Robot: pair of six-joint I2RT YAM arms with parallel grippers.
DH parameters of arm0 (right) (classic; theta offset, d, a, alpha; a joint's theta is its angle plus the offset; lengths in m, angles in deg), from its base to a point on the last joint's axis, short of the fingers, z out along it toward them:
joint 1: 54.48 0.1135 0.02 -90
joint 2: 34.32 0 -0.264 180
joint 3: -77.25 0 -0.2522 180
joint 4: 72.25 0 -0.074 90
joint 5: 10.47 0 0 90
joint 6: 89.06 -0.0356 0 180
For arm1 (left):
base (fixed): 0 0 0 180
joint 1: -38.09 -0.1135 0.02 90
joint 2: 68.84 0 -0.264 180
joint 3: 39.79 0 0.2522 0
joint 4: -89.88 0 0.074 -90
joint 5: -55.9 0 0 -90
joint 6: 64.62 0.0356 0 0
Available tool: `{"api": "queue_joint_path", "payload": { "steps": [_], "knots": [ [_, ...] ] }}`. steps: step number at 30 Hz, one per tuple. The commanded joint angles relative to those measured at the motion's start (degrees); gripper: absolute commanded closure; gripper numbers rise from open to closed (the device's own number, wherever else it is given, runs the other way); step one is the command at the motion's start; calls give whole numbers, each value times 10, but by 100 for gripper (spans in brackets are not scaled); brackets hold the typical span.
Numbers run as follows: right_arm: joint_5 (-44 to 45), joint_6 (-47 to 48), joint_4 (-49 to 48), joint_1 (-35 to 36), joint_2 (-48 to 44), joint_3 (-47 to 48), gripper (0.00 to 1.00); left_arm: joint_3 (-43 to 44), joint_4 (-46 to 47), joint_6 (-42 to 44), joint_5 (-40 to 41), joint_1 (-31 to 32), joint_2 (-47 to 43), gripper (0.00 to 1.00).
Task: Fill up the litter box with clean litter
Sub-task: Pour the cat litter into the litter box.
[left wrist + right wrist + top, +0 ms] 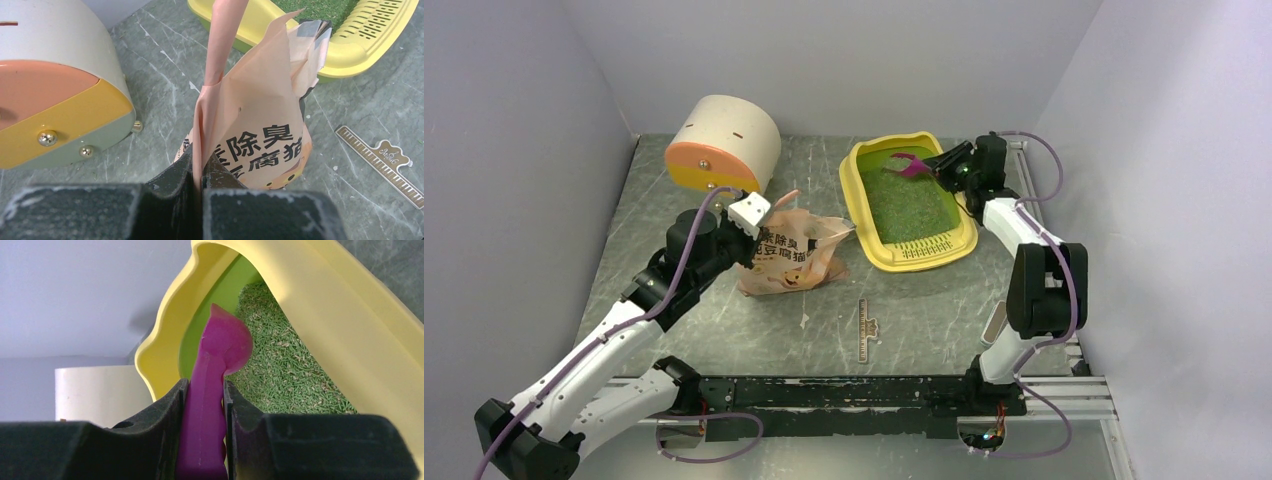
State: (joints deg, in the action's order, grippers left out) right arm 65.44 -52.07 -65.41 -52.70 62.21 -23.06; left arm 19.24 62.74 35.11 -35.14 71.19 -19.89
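Note:
The yellow litter box point(924, 258) stands at the back right, its green pan covered with a layer of clean litter point(909, 205). My right gripper point(941, 166) hovers over the box's far right corner, shut on the handle of a magenta scoop point(911, 165). In the right wrist view the scoop point(220, 355) points over the litter point(290, 370) inside the rim point(320, 285). My left gripper point(749, 215) is shut on a top fold of the pink litter bag point(789, 255). The left wrist view shows the bag point(260, 115) slumped on the table, pinched at my left gripper point(197, 170).
A cream-and-orange cylindrical container point(724, 145) lies at the back left, close behind the left gripper. A thin gold ruler-like strip point(863, 330) lies on the marbled table in front of the bag. Grey walls enclose the table on three sides.

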Motion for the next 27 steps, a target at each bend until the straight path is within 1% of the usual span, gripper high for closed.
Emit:
{"api": "queue_joint_path", "payload": {
  "steps": [1,5,9,14,19,21,23,25,27],
  "knots": [
    [13,19,0,4,-9,6,100,17,20,-10,9,-1,-17,95],
    [29,43,25,4,-42,-7,100,13,24,-10,10,-1,-18,95],
    [20,77,64,3,-85,-27,100,10,29,-9,9,-1,-15,95],
    [-7,109,119,-2,-172,-80,100,-1,36,-5,9,-2,-19,95],
    [-14,133,190,-15,-256,-134,100,-6,41,-1,4,-1,-17,95],
    [13,154,228,-16,-294,-147,100,-8,42,1,3,-1,-17,95],
    [56,181,269,-39,-331,-152,100,-10,44,2,2,-1,-19,95],
    [89,212,309,-52,-358,-145,100,-13,47,3,2,-1,-21,95],
    [114,244,330,-55,-371,-129,100,-17,50,5,0,-1,-20,95]
  ]
}}
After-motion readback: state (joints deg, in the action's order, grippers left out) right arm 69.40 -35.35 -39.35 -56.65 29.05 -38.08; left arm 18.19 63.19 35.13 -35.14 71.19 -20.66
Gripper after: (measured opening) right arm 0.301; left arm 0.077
